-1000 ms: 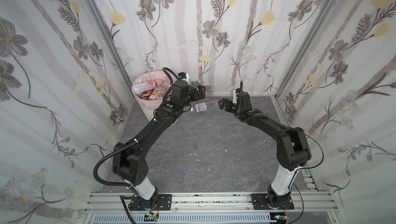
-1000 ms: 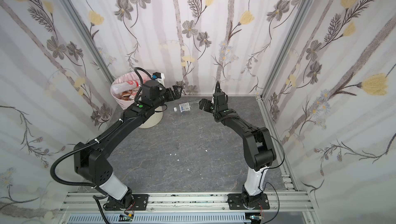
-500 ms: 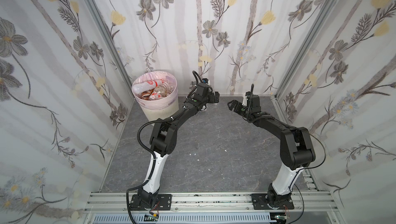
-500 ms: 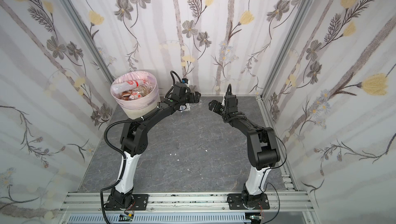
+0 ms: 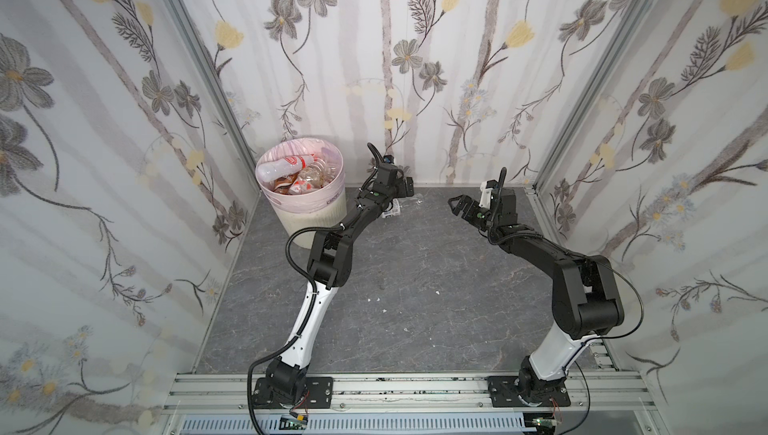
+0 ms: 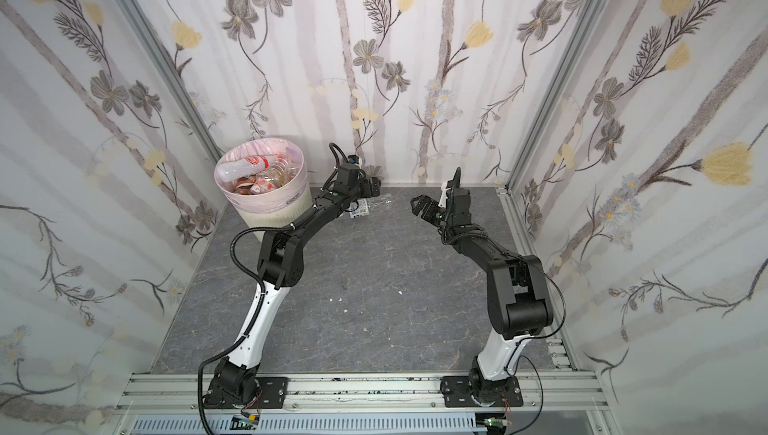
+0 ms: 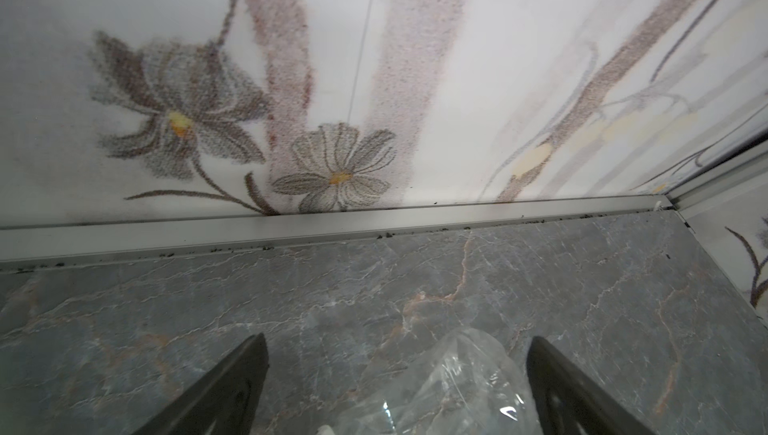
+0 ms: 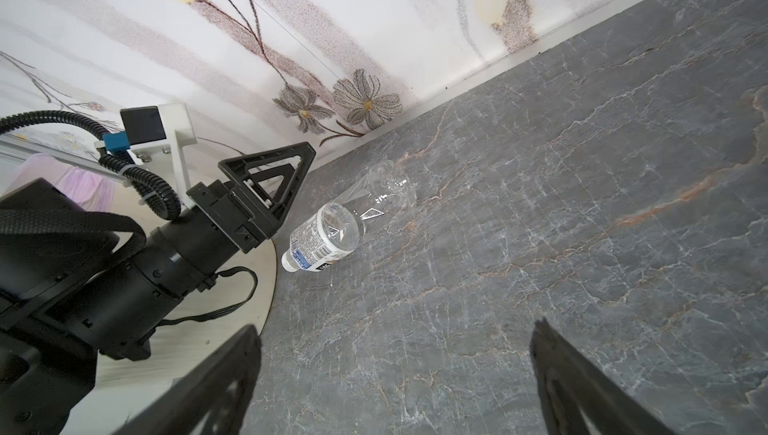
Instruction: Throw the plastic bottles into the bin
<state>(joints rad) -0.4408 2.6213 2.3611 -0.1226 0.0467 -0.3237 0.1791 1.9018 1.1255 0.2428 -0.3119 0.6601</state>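
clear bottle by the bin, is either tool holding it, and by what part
Nothing is held. The clear bottle lies on the floor beneath the open left tool, ungripped; the right tool is open and empty.

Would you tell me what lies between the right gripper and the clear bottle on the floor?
Nothing but bare grey floor lies between the right gripper and the clear bottle; the right wrist view shows it.

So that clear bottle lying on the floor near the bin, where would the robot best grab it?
Probably around the labelled end of the bottle: it looks round and full, while the clear end looks crumpled. The bottle lies on its side on the floor, so come down from above, straddling its width. The open left gripper is nearest.
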